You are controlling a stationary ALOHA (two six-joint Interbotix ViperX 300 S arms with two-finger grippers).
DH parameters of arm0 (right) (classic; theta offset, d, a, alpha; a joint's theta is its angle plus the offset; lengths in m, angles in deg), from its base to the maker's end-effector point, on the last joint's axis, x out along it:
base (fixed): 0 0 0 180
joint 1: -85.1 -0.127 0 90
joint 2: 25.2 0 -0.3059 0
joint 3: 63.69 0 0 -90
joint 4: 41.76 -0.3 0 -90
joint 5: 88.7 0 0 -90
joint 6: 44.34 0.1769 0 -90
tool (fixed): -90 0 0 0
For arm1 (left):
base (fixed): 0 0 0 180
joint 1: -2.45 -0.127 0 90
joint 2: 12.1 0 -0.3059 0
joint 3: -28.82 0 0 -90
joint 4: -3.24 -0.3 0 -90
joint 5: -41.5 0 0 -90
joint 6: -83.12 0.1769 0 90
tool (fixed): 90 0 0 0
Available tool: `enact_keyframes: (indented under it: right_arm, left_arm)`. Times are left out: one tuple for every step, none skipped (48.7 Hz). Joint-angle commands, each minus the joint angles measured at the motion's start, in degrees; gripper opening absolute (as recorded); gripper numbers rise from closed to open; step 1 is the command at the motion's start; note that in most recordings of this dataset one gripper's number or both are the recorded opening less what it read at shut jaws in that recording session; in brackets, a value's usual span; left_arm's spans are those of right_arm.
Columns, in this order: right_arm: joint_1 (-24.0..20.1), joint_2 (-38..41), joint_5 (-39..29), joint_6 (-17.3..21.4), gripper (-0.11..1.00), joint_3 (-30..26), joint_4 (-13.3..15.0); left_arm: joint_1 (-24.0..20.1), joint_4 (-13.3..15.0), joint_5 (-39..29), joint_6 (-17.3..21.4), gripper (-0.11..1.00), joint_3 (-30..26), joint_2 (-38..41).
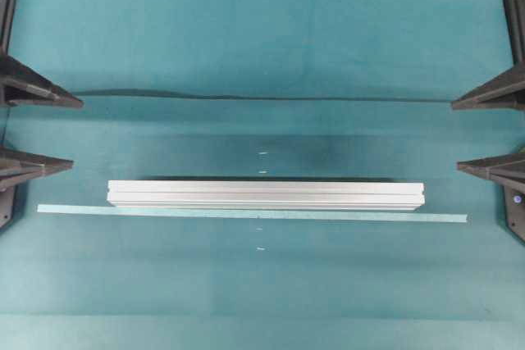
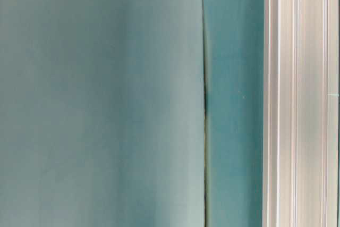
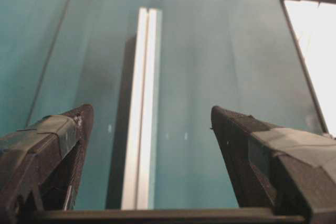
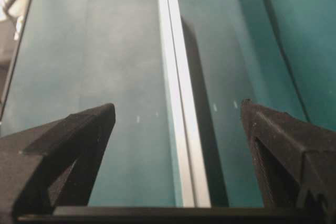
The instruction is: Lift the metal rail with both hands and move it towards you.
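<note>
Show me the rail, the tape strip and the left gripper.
Rail (image 1: 267,193): overhead view, middle of its top face.
Tape strip (image 1: 443,217): overhead view, right end.
Left gripper (image 3: 149,121): left wrist view, gap between its fingers.

Metal rail (image 1: 267,193): brushed silver, grooved, satin sheen. Table cover (image 1: 262,47): matt teal cloth. Pincer fingers (image 3: 247,145): rough black plastic.

Grooved silver metal rail (image 1: 267,193) lies flat across the table; untouched.
</note>
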Motion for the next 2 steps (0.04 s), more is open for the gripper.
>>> enact_keyframes:
  right_arm:
    - [0.0,-0.62,1.14,0.09,0.97,0.0,0.0]
    - [-0.09,-0.79,1.41,0.09,0.97,0.09,0.0]
  left_arm:
    - [0.09,-0.09,0.44,0.18,0.9,-0.7,0.0]
    - [0.09,-0.09,0.53,0.18,0.9,-0.79,-0.09]
